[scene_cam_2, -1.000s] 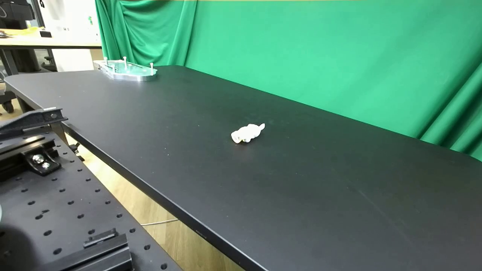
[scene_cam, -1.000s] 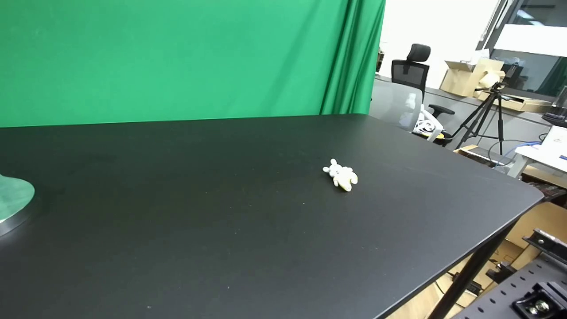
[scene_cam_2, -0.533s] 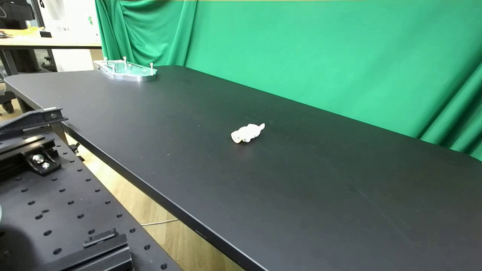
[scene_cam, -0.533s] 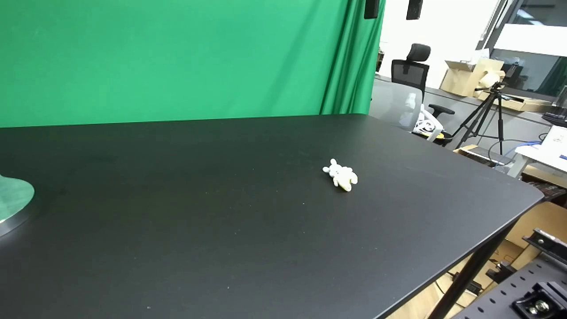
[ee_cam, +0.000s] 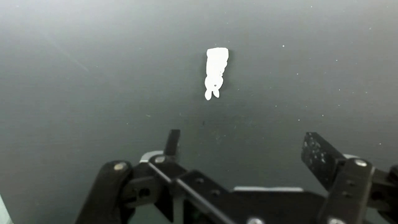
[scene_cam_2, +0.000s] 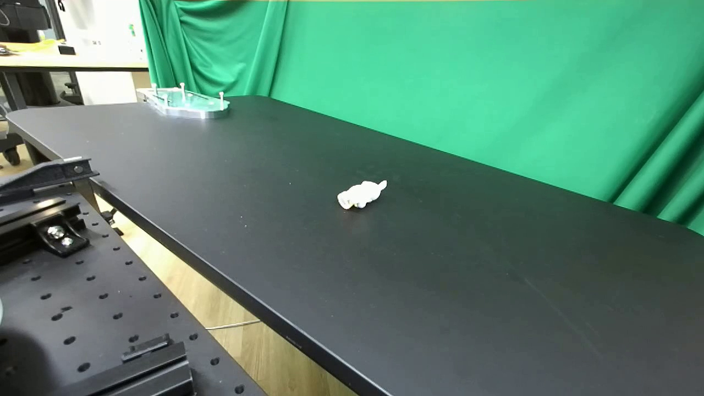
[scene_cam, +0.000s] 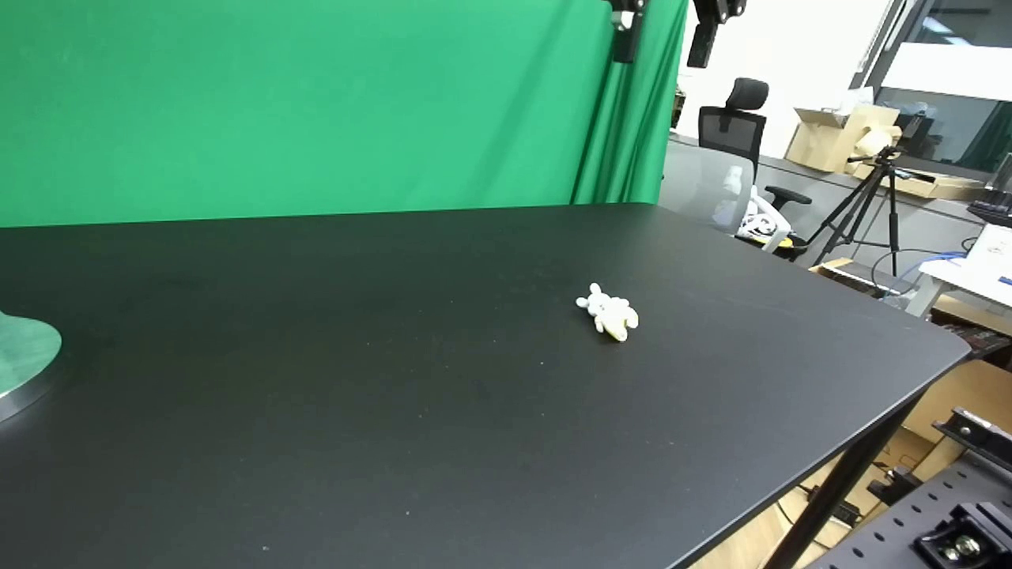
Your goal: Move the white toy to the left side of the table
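The white toy [scene_cam: 609, 313], a small rabbit-like figure, lies on the black table [scene_cam: 316, 411] toward the right in an exterior view. It also shows near the middle of the table in an exterior view [scene_cam_2: 360, 194]. In the wrist view the toy [ee_cam: 215, 67] lies above the fingertips in the picture, ears pointing toward the gripper. My gripper [ee_cam: 242, 133] is open and empty, its two black fingers wide apart. In an exterior view only the gripper's fingers [scene_cam: 661, 60] show at the top edge, high above the table. The gripper is out of view in an exterior view.
A pale green disc-like piece [scene_cam: 28, 352] sits at the table's left in an exterior view; a clear greenish plate with upright pegs [scene_cam_2: 187, 104] stands at the far end. A perforated dark mounting plate [scene_cam_2: 110, 308] borders the table. A green curtain [scene_cam_2: 467, 82] hangs behind.
My gripper was out of the exterior views a second ago. Its fingertips then came in at the top of an exterior view and have moved down and left. The toy has not moved.
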You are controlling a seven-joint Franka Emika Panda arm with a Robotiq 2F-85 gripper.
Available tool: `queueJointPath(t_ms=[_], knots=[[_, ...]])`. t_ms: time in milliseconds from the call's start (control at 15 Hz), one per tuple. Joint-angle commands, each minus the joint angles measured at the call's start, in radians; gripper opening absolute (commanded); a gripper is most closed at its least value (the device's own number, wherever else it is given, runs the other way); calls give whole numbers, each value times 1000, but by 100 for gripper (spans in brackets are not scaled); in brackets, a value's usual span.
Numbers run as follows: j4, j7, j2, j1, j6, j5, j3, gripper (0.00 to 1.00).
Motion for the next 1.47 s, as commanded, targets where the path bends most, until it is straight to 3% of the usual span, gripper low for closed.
queueJointPath(t_ms=[0,400,933,1400], knots=[[-14,-23,75,5,91,53,-29,100],[-3,-67,228,-19,170,88,-65,100],[5,-33,402,-53,287,1,-102,100],[9,-56,514,-43,346,42,-81,100]])
